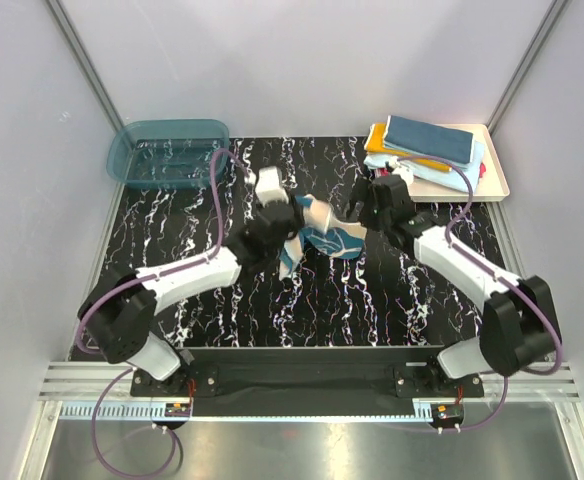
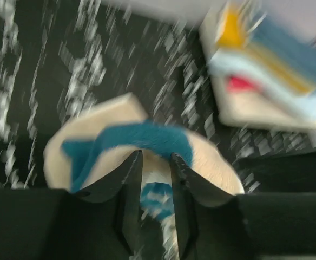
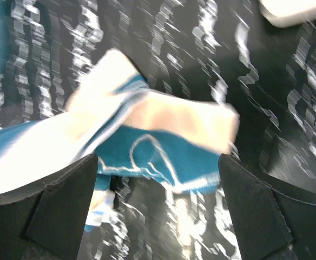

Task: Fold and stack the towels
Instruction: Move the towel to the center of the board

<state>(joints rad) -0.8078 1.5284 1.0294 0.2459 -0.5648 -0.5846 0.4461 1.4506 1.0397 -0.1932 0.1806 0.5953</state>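
Mid-table, one teal-and-cream towel [image 1: 324, 236] lies crumpled between two grippers. Left gripper [image 2: 155, 157]: jaws narrowly parted, cloth seen through the gap; whether it grips cannot be told. Right gripper [image 3: 157, 162]: spread wide, empty, over the cloth. Soft, light and limp, it is likely best pinched at a cream corner. Four folded towels [image 1: 427, 143] sit stacked on one tray [image 1: 499, 178].

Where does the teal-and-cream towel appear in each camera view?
Top external: the towel is in the middle of the table.
Left wrist: lower centre, just beyond the left gripper.
Right wrist: centre-left, above the open right gripper.
Shared landmark: the cream tray, upper right in every view.
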